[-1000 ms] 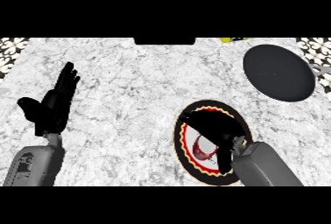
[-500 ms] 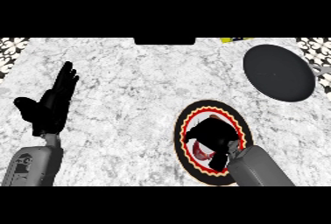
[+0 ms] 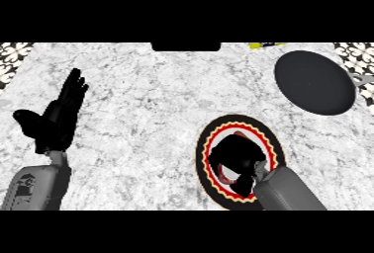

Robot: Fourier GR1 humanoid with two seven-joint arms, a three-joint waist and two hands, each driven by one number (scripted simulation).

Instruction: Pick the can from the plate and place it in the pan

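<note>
Head view, grasp stage. The right hand [image 3: 237, 158] lies over the round plate with red, scalloped rim [image 3: 208, 141] near the tabletop's [image 3: 161, 99] front edge, fingers curled down around the can [image 3: 228, 175] — only a red-and-white sliver shows beneath the palm. The dark round pan [image 3: 314, 81] sits well apart at the back right corner. The left hand [image 3: 55, 121] rests open, fingers up, near the left edge. Judged: the can is stiff, light, smooth-walled — best clasped around its side.
</note>
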